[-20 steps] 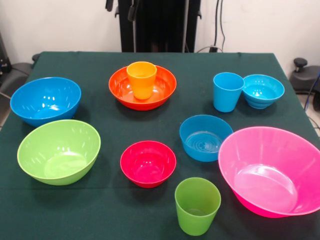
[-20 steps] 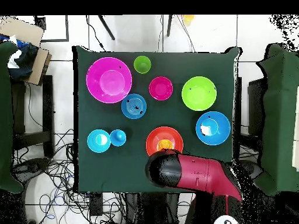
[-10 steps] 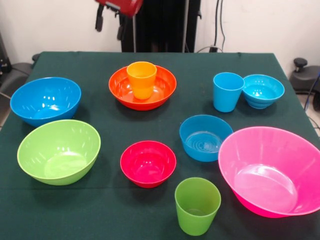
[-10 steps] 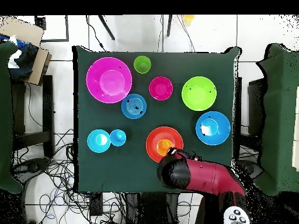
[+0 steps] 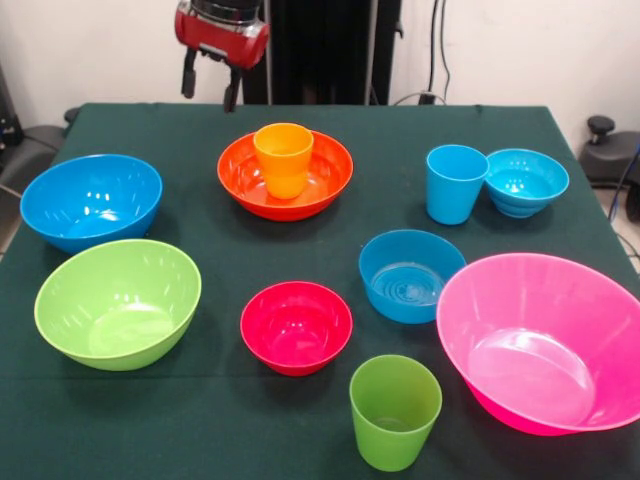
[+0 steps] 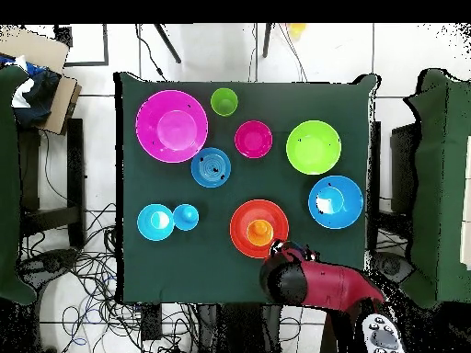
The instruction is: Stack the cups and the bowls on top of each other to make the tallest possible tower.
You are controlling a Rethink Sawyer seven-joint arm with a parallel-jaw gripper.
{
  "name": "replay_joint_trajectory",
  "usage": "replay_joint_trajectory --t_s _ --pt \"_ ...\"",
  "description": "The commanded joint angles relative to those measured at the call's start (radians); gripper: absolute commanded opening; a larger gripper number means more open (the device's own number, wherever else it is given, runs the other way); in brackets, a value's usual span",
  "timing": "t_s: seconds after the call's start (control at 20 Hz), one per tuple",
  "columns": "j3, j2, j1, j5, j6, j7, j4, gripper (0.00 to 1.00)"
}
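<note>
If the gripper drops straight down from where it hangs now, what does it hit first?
Probably bare green tablecloth. The open gripper points down, and the overhead view puts it just off the orange bowl's rim, toward the robot's side. Depth is hard to judge, so it might clip that rim.

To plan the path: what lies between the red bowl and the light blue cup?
The medium blue bowl lies between the red bowl and light blue cup, in the front view.

The empty end effector [image 5: 208, 88] hangs fingers apart above the table's far edge, beyond the orange cup [image 5: 283, 158] standing in the orange bowl [image 5: 325, 178].
</note>
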Motion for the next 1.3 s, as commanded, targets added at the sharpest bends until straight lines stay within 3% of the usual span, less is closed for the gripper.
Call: replay_joint_trajectory --t_s 0.05,0.35,0.6,0.85,1.3 --pt "0.113 0.069 -0.019 -0.084 -0.079 0.040 0.069 1.00" --pt "0.107 0.087 -0.063 -0.115 -0.130 0.057 0.097 1.00" --pt "0.117 0.057 -0.128 -0.147 -0.128 0.040 0.138 1.00" --pt "0.119 0.047 -0.137 -0.157 -0.125 0.048 0.156 1.00" --pt "0.154 0.079 -0.120 -0.161 -0.065 0.009 0.040 1.00"
